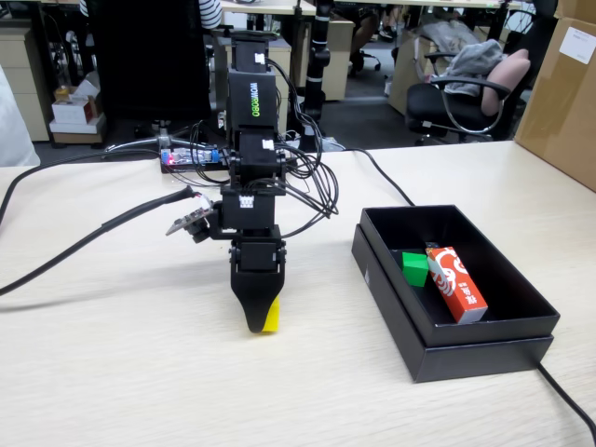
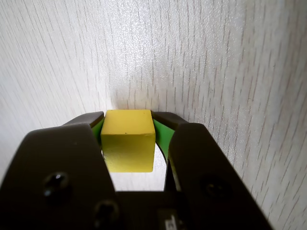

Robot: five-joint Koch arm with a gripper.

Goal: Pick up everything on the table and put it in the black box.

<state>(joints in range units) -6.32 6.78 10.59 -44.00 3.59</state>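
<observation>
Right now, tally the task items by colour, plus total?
Green: 1, the green cube, in the black box.
Red: 1, the red carton, also in the box.
Yellow: 1, the yellow cube, between the jaws of the gripper, outside the box.
Total: 3

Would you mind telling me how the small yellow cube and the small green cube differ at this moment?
The small yellow cube sits between the pincer's jaws, over the beige wood-grain table; the small green cube lies free inside the matte black box, beside a red carton. They differ in colour. Both look like plain cubes of similar size.
</observation>
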